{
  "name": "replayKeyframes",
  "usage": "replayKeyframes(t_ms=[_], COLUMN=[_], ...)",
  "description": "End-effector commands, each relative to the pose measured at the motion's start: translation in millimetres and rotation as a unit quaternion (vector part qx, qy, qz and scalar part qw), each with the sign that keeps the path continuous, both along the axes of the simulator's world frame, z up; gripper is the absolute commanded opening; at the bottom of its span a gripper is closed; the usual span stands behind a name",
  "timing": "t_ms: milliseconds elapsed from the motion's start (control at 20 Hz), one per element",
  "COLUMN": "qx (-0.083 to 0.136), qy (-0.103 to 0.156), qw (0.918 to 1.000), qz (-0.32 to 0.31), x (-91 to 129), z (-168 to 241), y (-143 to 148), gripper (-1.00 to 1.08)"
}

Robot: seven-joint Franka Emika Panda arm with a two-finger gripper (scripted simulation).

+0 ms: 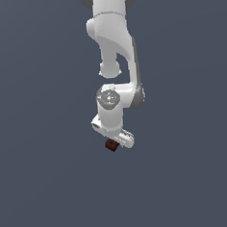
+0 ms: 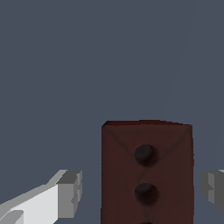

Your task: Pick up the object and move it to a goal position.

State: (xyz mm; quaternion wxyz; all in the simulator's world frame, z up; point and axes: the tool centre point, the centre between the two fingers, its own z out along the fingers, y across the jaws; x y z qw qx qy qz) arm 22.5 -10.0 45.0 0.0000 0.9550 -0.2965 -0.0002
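A plain dark grey-blue backdrop (image 1: pixel 44 188)

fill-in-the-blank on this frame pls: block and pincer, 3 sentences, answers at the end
1. In the wrist view, the block sits ____ the two pincer fingers.
2. The pincer is ____, with gaps showing on both sides of the block.
3. The block's facing side shows small dark ____.

Missing words: between; open; holes

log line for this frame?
phase: pre-grasp | gripper: open, fingers either side of block, gaps visible | block: not gripped | goal: not visible
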Motion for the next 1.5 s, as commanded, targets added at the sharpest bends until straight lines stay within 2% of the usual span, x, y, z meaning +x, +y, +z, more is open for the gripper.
replayKeyframes(t_ms=[0,250,300,1000,1450], qx=[0.000,0.000,0.000,0.000,0.000], qy=[0.000,0.000,0.000,0.000,0.000], qw=[1.0000,1.0000,1.0000,1.0000,1.0000], qz=[-0.001,-0.001,-0.001,-0.001,-0.001], x=[0,1,1,0,-7], z=[-11,-18,-18,-14,27], y=[0,0,0,3,27], gripper=[1.00,1.00,-1.00,-1.00,-1.00])
